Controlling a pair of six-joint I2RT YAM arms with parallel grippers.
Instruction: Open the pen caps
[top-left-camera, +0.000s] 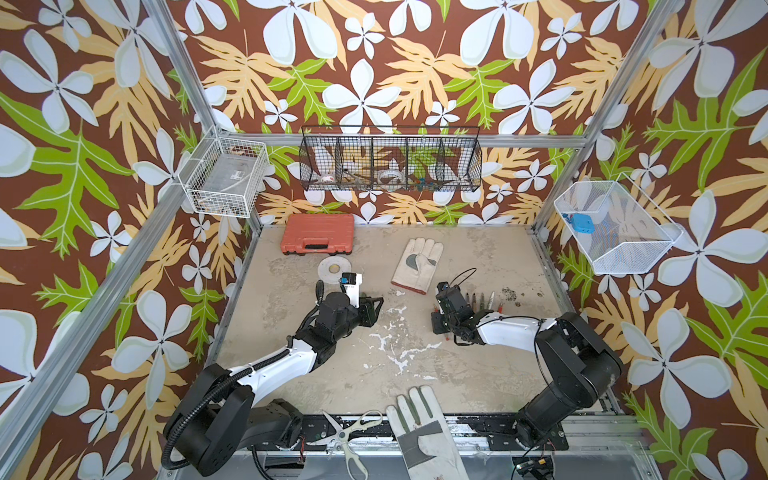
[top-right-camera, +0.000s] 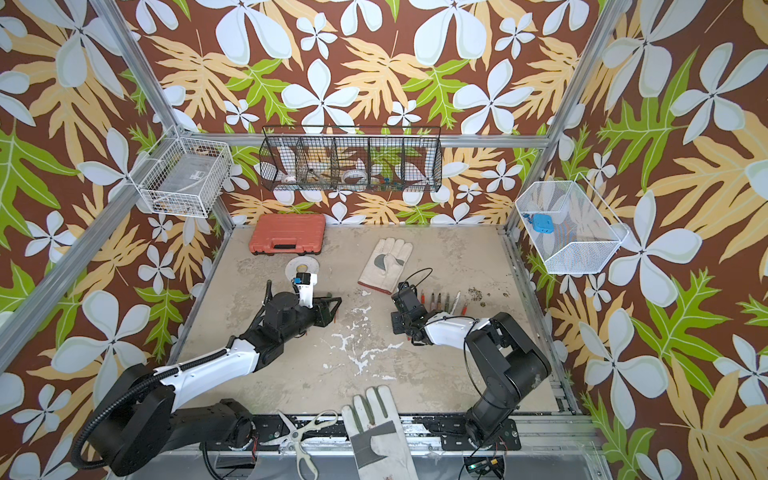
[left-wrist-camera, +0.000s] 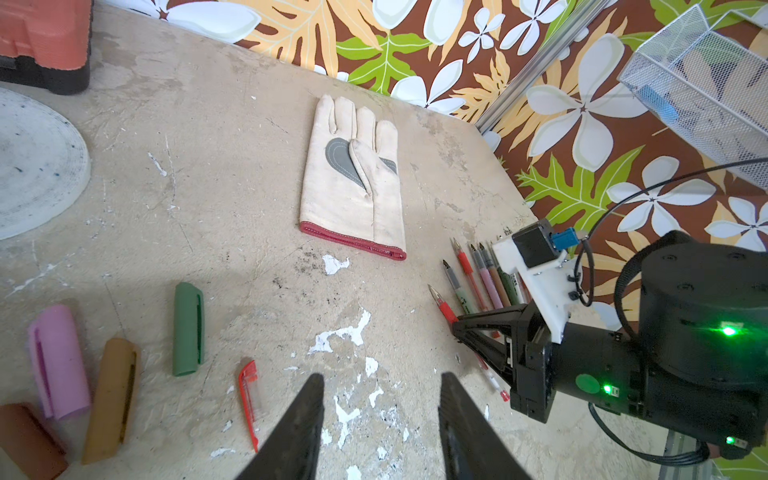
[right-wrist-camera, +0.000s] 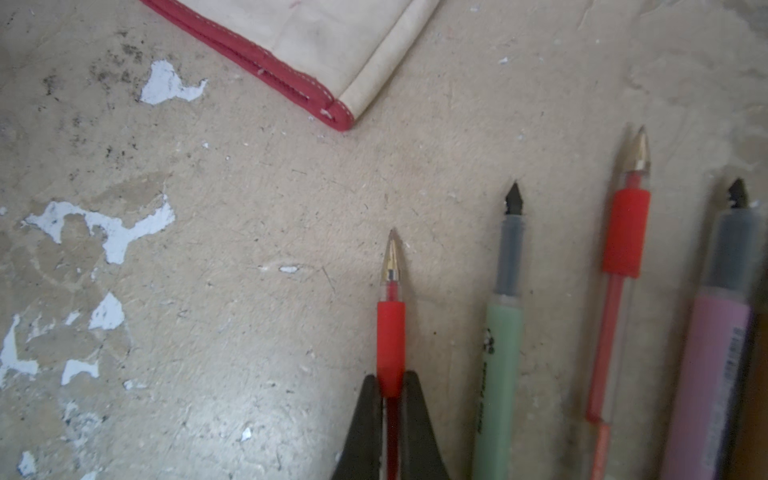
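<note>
Red pen (right-wrist-camera: 390, 332) clamped in right pincer (right-wrist-camera: 390, 377); left pincer (left-wrist-camera: 381, 376) parted; mint pen (right-wrist-camera: 496, 374) print unreadable.

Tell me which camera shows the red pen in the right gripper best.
Right wrist view: the red pen sits close, pinched in the right gripper. Left wrist view shows it smaller; both top views mostly hide it.

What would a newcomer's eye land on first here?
Likely the right hand, shut on a thin red pen with its tip bare, beside a mint pen and other uncapped ones. Then the loose caps on the table by the open left hand: pink cap, gold cap, green cap, red cap.
</note>
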